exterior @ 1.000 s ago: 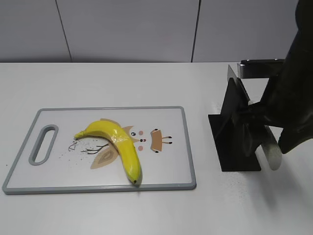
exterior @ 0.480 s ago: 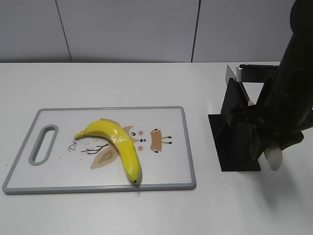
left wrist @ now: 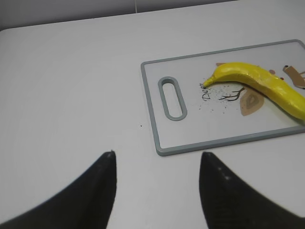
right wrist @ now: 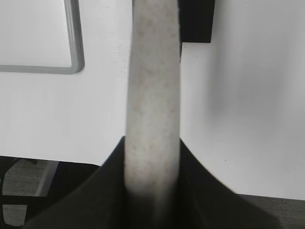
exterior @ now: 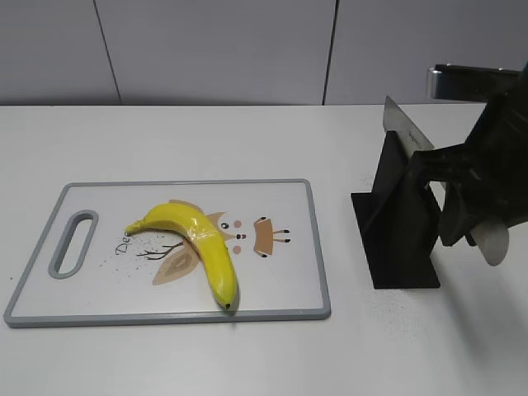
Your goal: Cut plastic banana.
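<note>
The plastic banana [exterior: 202,243] lies curved on the white cutting board [exterior: 107,198], dark tip toward the front edge; it also shows in the left wrist view [left wrist: 259,83]. My right gripper [exterior: 464,206] is shut on the pale handle [right wrist: 152,95] of a knife. The knife's blade [exterior: 402,125] still sticks up behind the black knife stand [exterior: 396,231], right of the board. In the right wrist view the jaws [right wrist: 152,143] press on both sides of the handle. My left gripper [left wrist: 158,157] is open and empty over bare table, left of the board's handle end.
The board [left wrist: 152,109] has a grey rim and a slot handle [left wrist: 172,98] at its left end. Its front right corner [right wrist: 74,47] and the stand's base [right wrist: 195,19] show in the right wrist view. A grey wall runs behind the white table.
My right arm has moved up and to the right with the knife. The handle's end now sits higher and farther right of the stand. Banana and board have not moved.
</note>
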Robot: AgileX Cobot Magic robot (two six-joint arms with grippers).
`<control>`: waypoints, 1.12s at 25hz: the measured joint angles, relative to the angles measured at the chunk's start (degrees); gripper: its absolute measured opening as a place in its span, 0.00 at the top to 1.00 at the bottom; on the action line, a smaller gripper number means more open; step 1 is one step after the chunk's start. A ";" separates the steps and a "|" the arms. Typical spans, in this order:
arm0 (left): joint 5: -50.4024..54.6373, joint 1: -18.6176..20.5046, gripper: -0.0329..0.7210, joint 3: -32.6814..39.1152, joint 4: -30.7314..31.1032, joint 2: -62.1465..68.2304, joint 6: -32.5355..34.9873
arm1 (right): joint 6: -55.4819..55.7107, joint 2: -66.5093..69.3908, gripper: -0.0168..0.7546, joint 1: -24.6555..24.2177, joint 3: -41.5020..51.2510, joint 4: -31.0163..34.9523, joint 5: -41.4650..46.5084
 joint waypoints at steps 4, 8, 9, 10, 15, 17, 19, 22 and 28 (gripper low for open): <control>0.00 0.00 0.25 0.00 0.00 0.00 0.00 | 0.82 -3.69 0.77 0.00 -0.12 -0.19 0.14; 0.00 0.00 0.25 0.00 0.00 0.00 0.00 | 1.66 -7.26 0.77 0.00 -1.66 -1.09 0.47; 0.00 0.00 0.25 0.00 -0.01 0.00 0.00 | 1.78 -7.85 0.77 0.00 -2.15 -1.23 0.66; 0.00 0.00 0.25 0.00 -0.06 0.00 0.00 | 1.84 -8.39 0.77 0.00 -2.58 -1.24 0.79; 0.45 0.00 0.25 0.00 0.00 0.00 0.00 | 1.32 -9.09 0.77 0.00 -4.56 -1.31 0.38; 1.88 0.00 0.25 -0.70 0.13 0.53 0.00 | -2.69 -8.97 0.77 0.00 -5.31 -1.26 -0.80; 3.00 0.00 0.25 -2.27 0.59 2.89 0.00 | -8.75 -8.08 0.77 0.00 -6.57 -0.97 -0.98; 2.47 0.00 0.23 -4.84 1.32 7.91 0.00 | -18.21 -5.28 0.77 0.00 -9.40 0.36 -0.90; -0.11 0.00 0.20 -9.24 0.45 20.06 2.71 | -38.31 2.03 0.77 0.06 -18.66 3.28 0.48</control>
